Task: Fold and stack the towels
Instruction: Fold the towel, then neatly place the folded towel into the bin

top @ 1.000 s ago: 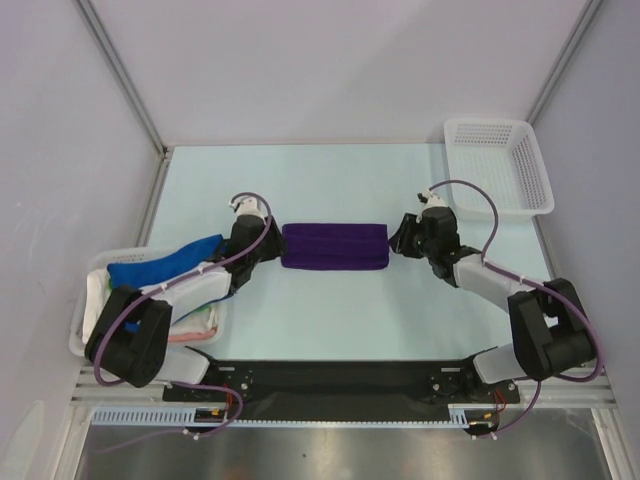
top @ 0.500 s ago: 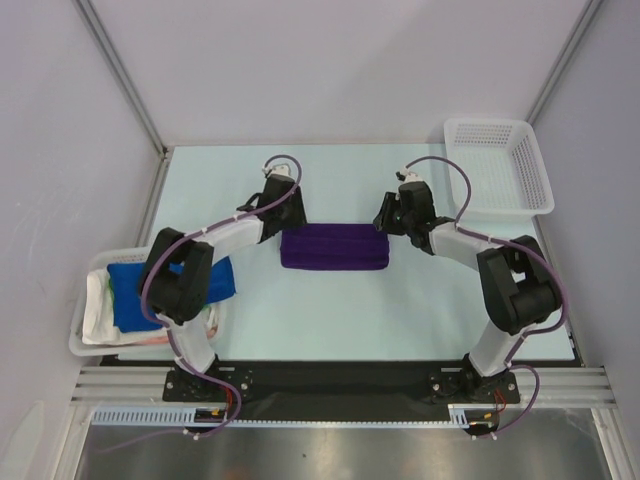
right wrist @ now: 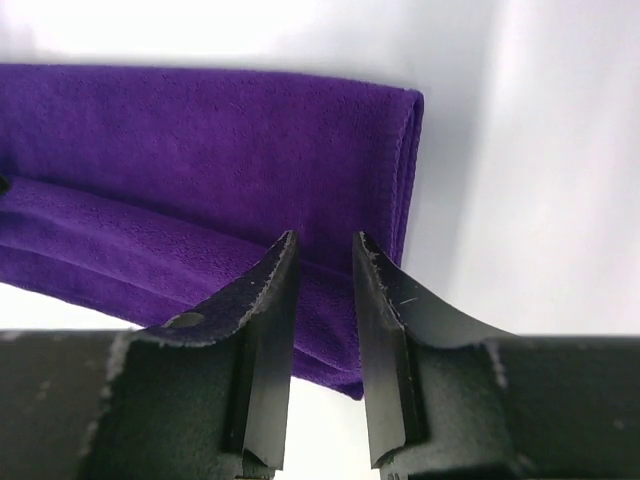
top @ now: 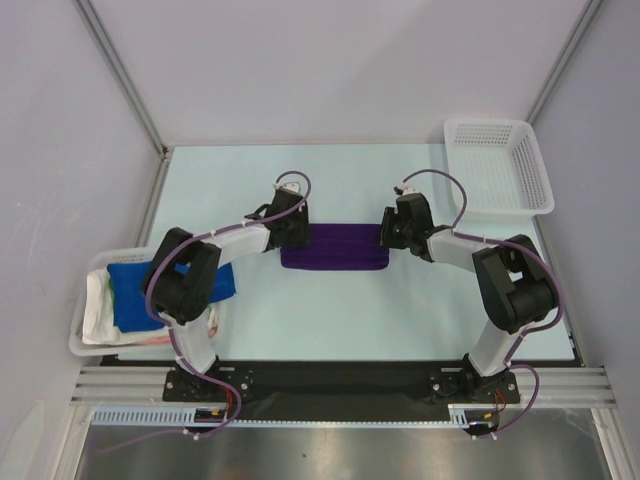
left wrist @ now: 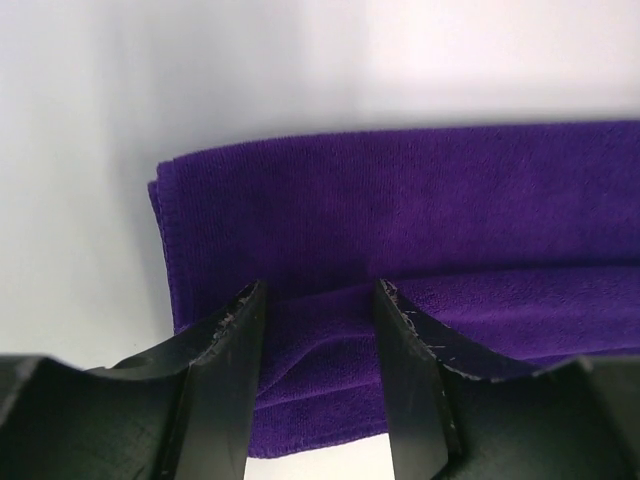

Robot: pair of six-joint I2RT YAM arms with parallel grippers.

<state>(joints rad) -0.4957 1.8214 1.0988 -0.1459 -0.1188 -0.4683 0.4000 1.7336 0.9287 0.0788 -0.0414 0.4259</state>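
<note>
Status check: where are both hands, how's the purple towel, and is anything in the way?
Left hand and right hand open, one over each end of the purple towel. Towel folded, flat on the table. Nothing blocking.

A robot test cell in a lab, not a home: the pale mint-green desk is boxed in by plain grey partition panels on aluminium posts. Along the desk's near edge runs a black mounting plate carrying both black-and-white arms, purple cables looping off them.
</note>
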